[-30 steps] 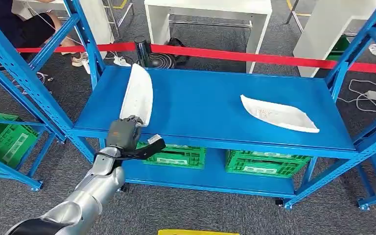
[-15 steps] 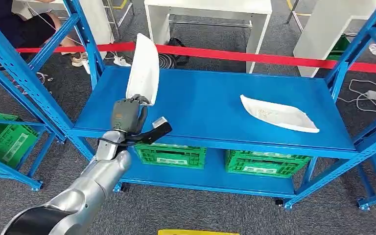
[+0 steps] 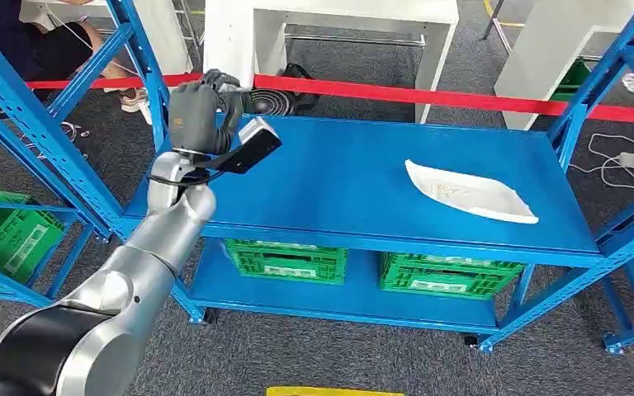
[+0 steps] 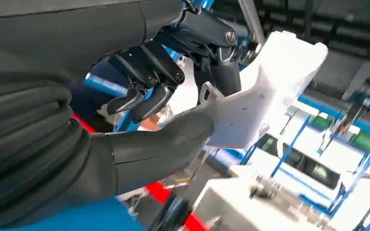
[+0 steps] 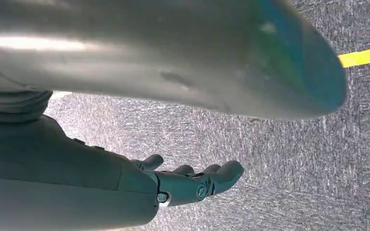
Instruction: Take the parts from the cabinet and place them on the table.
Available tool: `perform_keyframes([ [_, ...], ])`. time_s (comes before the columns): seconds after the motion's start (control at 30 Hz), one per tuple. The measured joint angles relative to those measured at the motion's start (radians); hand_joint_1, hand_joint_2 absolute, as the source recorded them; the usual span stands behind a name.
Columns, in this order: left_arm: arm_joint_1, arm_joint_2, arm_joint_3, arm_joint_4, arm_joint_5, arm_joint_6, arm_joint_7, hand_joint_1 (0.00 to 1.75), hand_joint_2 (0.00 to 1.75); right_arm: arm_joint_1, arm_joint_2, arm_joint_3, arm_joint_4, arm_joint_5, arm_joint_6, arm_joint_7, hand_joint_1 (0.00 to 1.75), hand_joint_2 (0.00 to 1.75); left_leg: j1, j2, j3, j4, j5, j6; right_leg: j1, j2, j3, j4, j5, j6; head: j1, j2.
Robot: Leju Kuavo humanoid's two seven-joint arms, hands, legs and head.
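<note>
1. The left robot hand [image 3: 196, 111] grips a white part [image 4: 260, 91] raised above the blue shelf [image 3: 338, 186]; in the head view, it's largely hidden.
2. The right robot hand [image 5: 192, 183] hangs open, empty.
3. A second white part [image 3: 470, 192] lies on the shelf.

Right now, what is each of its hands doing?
Left hand: holding a white part, lifted off the shelf.
Right hand: open, empty, hanging over the floor.
</note>
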Motion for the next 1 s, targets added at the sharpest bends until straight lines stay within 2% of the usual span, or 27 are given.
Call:
perform_keyframes([
  [0.03,-0.007,0.0,0.0,-0.008,0.0,0.0,-0.003,1.75,1.75,0.0,0.0,0.0,0.0,-0.002,0.0,0.0,0.0,0.0,-0.002,-0.001,0.0,0.001,-0.003,0.007,-0.004,0.0,0.001,0.0,0.0,0.005,0.0,0.0],
  [0.1,-0.024,-0.001,0.0,-0.021,0.0,-0.005,-0.008,1.75,1.75,0.0,0.0,-0.002,0.0,-0.01,-0.001,-0.001,0.0,0.0,-0.004,0.0,0.001,0.0,-0.001,0.011,-0.005,0.0,0.003,-0.004,0.002,0.009,-0.001,0.0],
  [0.13,-0.031,-0.003,0.0,-0.029,0.0,-0.01,-0.01,1.75,1.75,-0.001,0.0,-0.003,0.0,-0.011,-0.001,-0.001,0.0,0.0,0.004,0.002,0.01,-0.017,0.006,0.015,0.002,0.001,0.008,-0.007,0.003,0.014,-0.002,0.0],
  [0.17,-0.036,-0.006,-0.001,-0.04,0.003,-0.016,-0.013,1.75,1.75,0.0,-0.002,-0.003,0.0,-0.014,-0.001,-0.001,0.0,0.0,0.009,0.007,0.022,-0.032,0.014,0.017,-0.002,-0.002,0.007,0.005,-0.007,0.014,-0.001,0.0],
  [0.2,-0.046,-0.008,-0.001,-0.043,0.005,-0.016,-0.013,1.75,1.75,-0.001,-0.002,-0.005,0.0,-0.014,-0.002,-0.002,0.0,0.0,0.012,0.009,0.024,-0.037,0.016,0.021,-0.001,-0.003,-0.015,0.048,-0.038,0.015,0.001,0.0],
  [0.27,-0.055,-0.01,-0.003,-0.051,0.008,-0.016,-0.015,1.75,1.75,-0.002,-0.002,-0.007,0.0,-0.014,0.0,-0.002,0.0,0.0,0.013,0.011,0.023,-0.035,0.016,0.021,-0.007,-0.005,-0.097,0.213,-0.117,0.022,0.01,0.0],
  [0.3,-0.055,-0.01,-0.006,-0.055,0.009,-0.016,-0.015,1.75,1.75,0.0,-0.002,-0.008,0.0,-0.014,0.0,-0.002,0.0,0.0,0.013,0.012,0.022,-0.033,0.016,0.021,-0.009,-0.006,-0.133,0.285,-0.14,0.026,0.01,0.0],
  [0.33,-0.055,-0.01,-0.009,-0.056,0.016,-0.019,-0.015,1.75,1.75,0.001,-0.002,-0.008,0.0,-0.014,0.0,-0.002,0.0,0.0,0.014,0.012,0.02,-0.03,0.015,0.02,-0.011,-0.006,-0.15,0.313,-0.139,0.029,0.01,0.0],
  [0.37,-0.055,-0.01,-0.011,-0.058,0.02,-0.027,-0.015,1.75,1.75,0.002,-0.003,-0.009,0.0,-0.014,0.0,-0.002,0.0,0.0,0.017,0.012,0.018,-0.026,0.013,0.016,-0.016,-0.007,-0.142,0.292,-0.114,0.033,0.01,0.0],
  [0.4,-0.055,-0.009,-0.011,-0.063,0.025,-0.03,-0.015,1.75,1.75,0.001,-0.005,-0.009,0.0,-0.014,0.0,-0.002,0.0,0.0,0.022,0.012,0.016,-0.017,0.009,0.009,-0.021,-0.009,-0.108,0.22,-0.067,0.038,0.01,0.0],
  [0.43,-0.056,-0.009,-0.013,-0.069,0.031,-0.035,-0.017,1.75,1.75,0.001,-0.006,-0.009,0.0,-0.014,0.001,-0.002,0.0,0.0,0.029,0.012,0.012,-0.003,0.001,-0.001,-0.027,-0.012,-0.059,0.124,-0.019,0.046,0.01,0.0],
  [0.47,-0.058,-0.009,-0.015,-0.076,0.038,-0.04,-0.019,1.75,1.75,0.0,-0.006,-0.009,0.0,-0.014,0.002,-0.003,0.0,0.0,0.03,0.012,0.004,0.015,-0.007,-0.013,-0.035,-0.017,-0.025,0.045,-0.001,0.057,0.012,0.0],
  [0.5,-0.062,-0.009,-0.018,-0.083,0.04,-0.046,-0.02,1.75,1.75,-0.002,0.0,-0.009,0.002,-0.014,0.008,-0.003,0.0,0.0,0.023,0.009,-0.007,0.026,-0.012,-0.024,-0.026,-0.005,-0.031,0.059,-0.019,0.053,0.019,0.0],
  [0.53,-0.064,-0.008,-0.019,-0.088,0.041,-0.053,-0.019,1.75,1.75,-0.002,-0.002,-0.009,0.002,-0.014,0.009,-0.002,0.0,0.0,0.021,0.006,-0.012,0.032,-0.012,-0.03,-0.029,0.0,-0.038,0.063,-0.016,0.028,0.016,0.0],
  [0.63,-0.065,-0.003,-0.028,-0.096,0.041,-0.07,-0.003,1.75,1.75,-0.002,-0.002,-0.009,0.002,-0.014,0.01,-0.004,0.0,0.0,0.026,0.005,-0.01,0.025,-0.004,-0.046,-0.026,0.0,-0.046,0.067,-0.011,0.003,0.01,0.0],
  [0.67,-0.064,0.0,-0.031,-0.099,0.041,-0.073,0.001,1.75,1.75,-0.002,-0.002,-0.01,0.002,-0.014,0.01,-0.004,0.0,0.0,0.027,0.005,-0.018,0.03,-0.012,-0.049,-0.027,0.0,-0.046,0.065,-0.006,-0.006,0.008,0.0],
  [0.7,-0.065,0.002,-0.035,-0.1,0.042,-0.076,0.002,1.75,1.75,-0.002,-0.002,-0.009,0.002,-0.014,0.01,-0.004,0.0,0.0,0.027,0.007,-0.029,0.064,-0.046,-0.05,-0.026,-0.001,-0.048,0.064,-0.004,-0.012,0.005,0.0],
  [0.73,-0.065,0.004,-0.036,-0.103,0.047,-0.076,0.003,1.75,1.75,-0.002,-0.002,-0.009,0.002,-0.014,0.01,-0.006,0.0,0.0,0.025,0.007,-0.055,0.128,-0.087,-0.051,-0.025,-0.001,-0.052,0.064,0.0,-0.017,0.0,0.0],
  [0.8,-0.063,0.006,-0.037,-0.104,0.05,-0.076,0.006,1.75,1.75,-0.002,-0.002,-0.009,0.002,-0.014,0.01,-0.007,0.0,0.0,0.022,0.007,-0.122,0.296,-0.166,-0.05,-0.016,-0.001,-0.062,0.064,0.006,-0.026,-0.004,0.0],
  [0.83,-0.061,0.008,-0.038,-0.104,0.051,-0.076,0.007,1.75,1.75,-0.002,-0.002,-0.009,0.002,-0.014,0.01,-0.007,0.0,0.0,0.02,0.007,-0.136,0.341,-0.179,-0.046,-0.011,-0.001,-0.066,0.064,0.009,-0.03,-0.004,0.0],
  [0.87,-0.059,0.008,-0.04,-0.104,0.052,-0.076,0.01,1.75,1.75,-0.001,-0.002,-0.01,0.002,-0.014,0.01,-0.008,0.0,0.0,0.017,0.007,-0.126,0.333,-0.169,-0.039,-0.007,0.0,-0.069,0.064,0.012,-0.032,-0.005,0.0],
  [0.9,-0.058,0.01,-0.042,-0.105,0.055,-0.076,0.013,1.75,1.75,-0.001,-0.002,-0.01,0.002,-0.014,0.01,-0.008,0.0,0.0,0.011,0.006,-0.094,0.281,-0.14,-0.027,-0.001,0.001,-0.072,0.064,0.016,-0.033,-0.007,0.0],
  [0.93,-0.059,0.01,-0.044,-0.107,0.055,-0.076,0.013,1.75,1.75,-0.001,-0.002,-0.01,0.002,-0.014,0.01,-0.009,0.0,0.0,0.004,0.005,-0.042,0.193,-0.103,-0.011,0.006,0.002,-0.074,0.064,0.019,-0.034,-0.008,0.0],
  [0.97,-0.06,0.009,-0.045,-0.111,0.055,-0.076,0.013,1.75,1.75,-0.002,-0.002,-0.01,0.002,-0.014,0.01,-0.01,0.0,0.0,-0.006,0.004,0.017,0.094,-0.07,0.01,0.009,0.002,-0.074,0.063,0.022,-0.035,-0.008,0.0],
  [1.0,-0.062,0.008,-0.046,-0.117,0.055,-0.076,0.013,1.75,1.75,-0.001,0.003,-0.01,0.002,-0.014,0.012,-0.01,0.0,0.0,-0.012,0.006,0.042,0.041,-0.086,0.029,0.007,0.001,-0.074,0.062,0.025,-0.032,-0.005,0.0],
])
